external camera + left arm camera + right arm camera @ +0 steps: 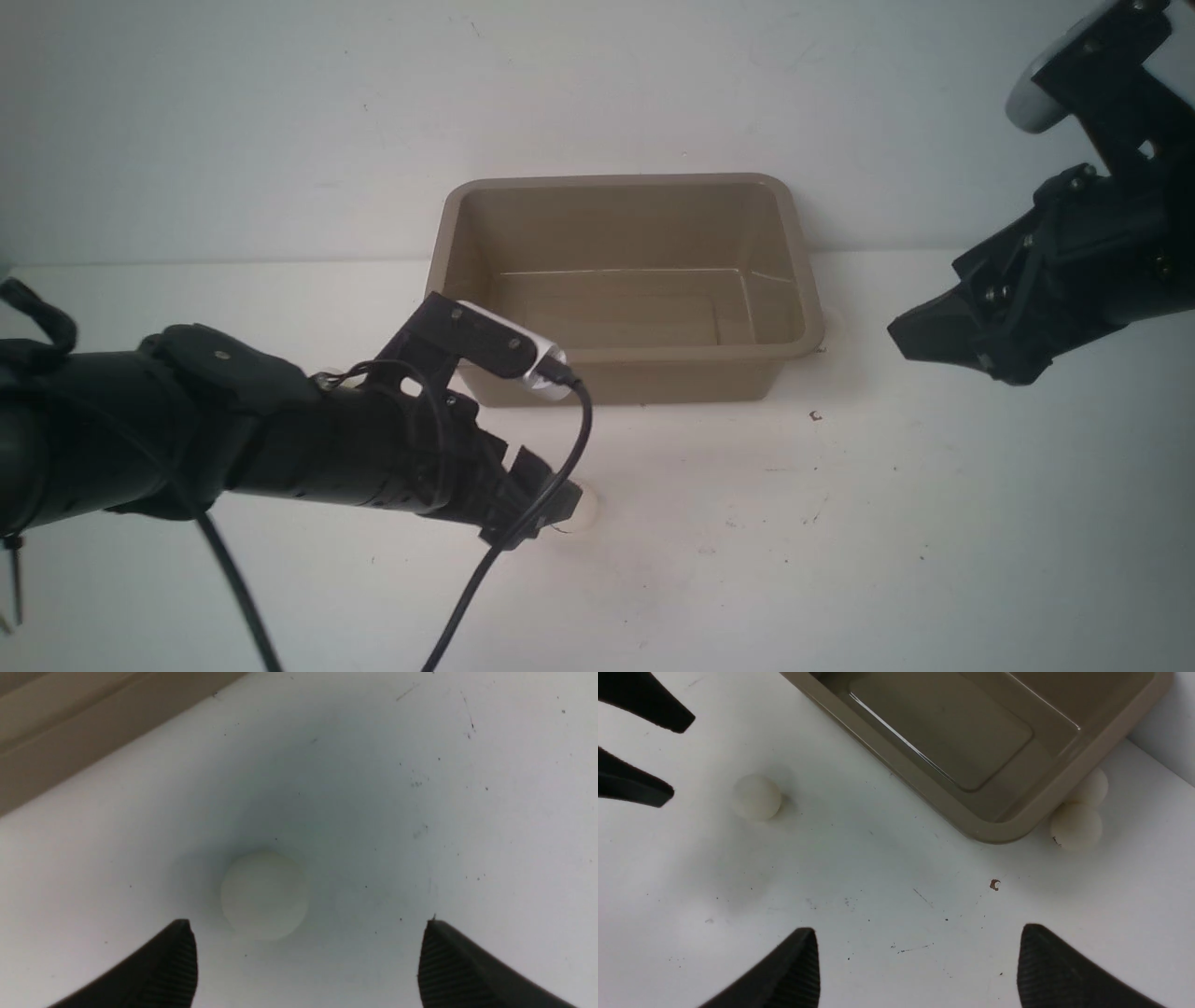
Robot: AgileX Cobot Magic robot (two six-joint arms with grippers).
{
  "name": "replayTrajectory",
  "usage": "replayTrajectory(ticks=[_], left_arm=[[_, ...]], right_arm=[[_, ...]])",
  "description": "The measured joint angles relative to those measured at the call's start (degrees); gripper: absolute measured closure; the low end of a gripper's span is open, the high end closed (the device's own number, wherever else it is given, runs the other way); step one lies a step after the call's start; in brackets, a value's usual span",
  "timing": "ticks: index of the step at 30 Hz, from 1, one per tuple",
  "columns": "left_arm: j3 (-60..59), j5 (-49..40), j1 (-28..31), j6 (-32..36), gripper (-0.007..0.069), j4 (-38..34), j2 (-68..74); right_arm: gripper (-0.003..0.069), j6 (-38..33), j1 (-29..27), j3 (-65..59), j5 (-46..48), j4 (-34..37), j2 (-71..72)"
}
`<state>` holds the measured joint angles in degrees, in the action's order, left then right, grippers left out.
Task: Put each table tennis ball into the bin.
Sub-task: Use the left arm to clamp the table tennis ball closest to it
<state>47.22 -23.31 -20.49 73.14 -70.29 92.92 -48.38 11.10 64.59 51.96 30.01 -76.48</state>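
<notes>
The taupe bin [672, 354] stands at the back of the white table, and nothing shows inside it. One white table tennis ball [589, 509] lies in front of its left corner, half hidden by my left gripper [551, 511]. In the left wrist view this ball [264, 895] rests on the table just ahead of the open left gripper [307, 925], nearer one finger [180, 961] and untouched. My right gripper [920, 333] hangs open at the right, holding nothing. Its wrist view shows the same ball [755, 797] and two more balls [1076, 826] [1091, 787] against the bin's corner [999, 832].
A white wall rises just behind the bin. The bin's near wall [70, 742] runs close to the left gripper. The left arm's black cable [523, 541] hangs over the table's front. Small dark specks [995, 885] dot the tabletop.
</notes>
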Motion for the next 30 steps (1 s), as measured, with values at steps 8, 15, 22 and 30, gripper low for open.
replayTrajectory(ticks=[8, 15, 22, 30], left_arm=[[3.5, 2.9, -1.7, -0.4, 0.0052, -1.8, 5.4], [4.2, 2.4, -2.4, -0.4, 0.0052, -1.8, 9.2], [4.3, 2.9, -2.4, 0.2, 0.0052, -1.8, 9.6], [4.3, 4.4, -2.4, 0.8, 0.0052, -1.8, 9.6]], right_arm=[[0.0146, 0.2, 0.0, 0.0, -0.3, -0.1, 0.0], [0.0146, 0.2, 0.0, 0.0, -0.3, -0.7, 0.0], [0.0146, 0.3, 0.0, 0.0, -0.3, -1.3, 0.0], [0.0146, 0.3, 0.0, 0.0, -0.4, -1.3, 0.0]])
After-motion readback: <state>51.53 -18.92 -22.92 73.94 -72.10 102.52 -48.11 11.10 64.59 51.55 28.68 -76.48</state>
